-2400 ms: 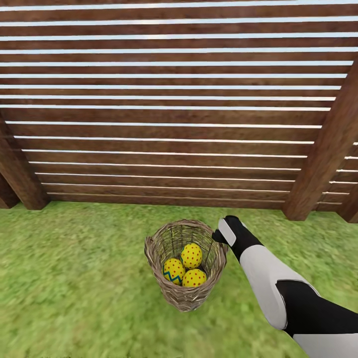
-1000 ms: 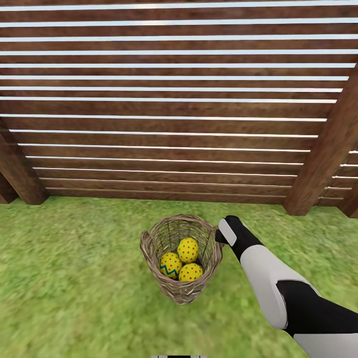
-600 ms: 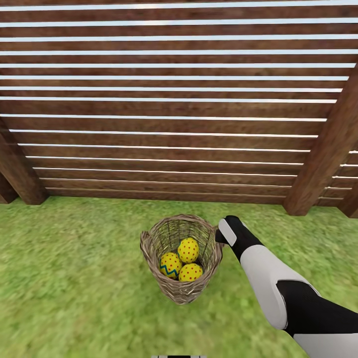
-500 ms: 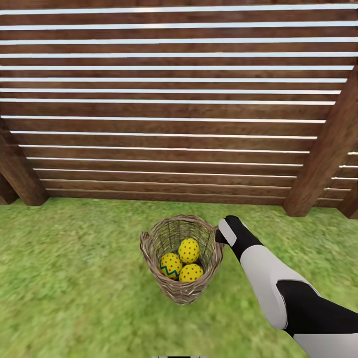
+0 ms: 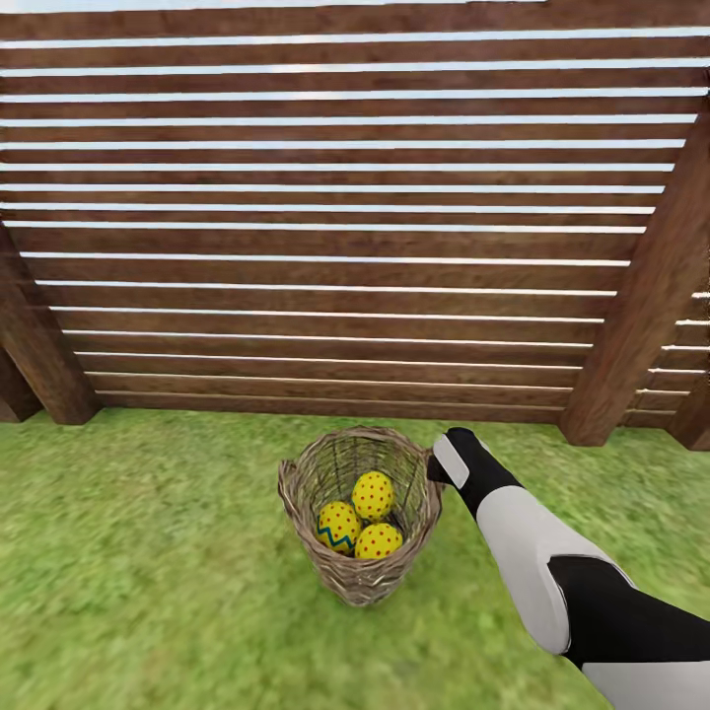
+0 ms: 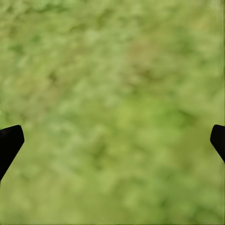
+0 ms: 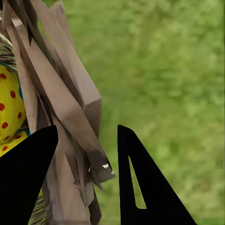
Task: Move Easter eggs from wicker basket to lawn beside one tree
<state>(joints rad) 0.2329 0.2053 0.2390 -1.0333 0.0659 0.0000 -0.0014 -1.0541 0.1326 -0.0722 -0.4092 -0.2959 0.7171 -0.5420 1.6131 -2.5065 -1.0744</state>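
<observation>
Right gripper (image 7: 86,159) fingers pinched the wicker basket (image 5: 361,513) rim at its right side handle; wall weave sat between them. Left gripper (image 6: 112,140) fingers spread wide over bare lawn (image 5: 148,572). Basket stood upright, mouth up, three Easter eggs (image 5: 360,521) inside, partly hidden by weave. Slatted fence (image 5: 345,217) close behind.

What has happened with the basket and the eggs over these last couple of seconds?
Little. The right gripper stays at the wicker basket rim, its fingers astride the wall. The view shifted slightly, so the camera moved. All three Easter eggs remain inside.
</observation>
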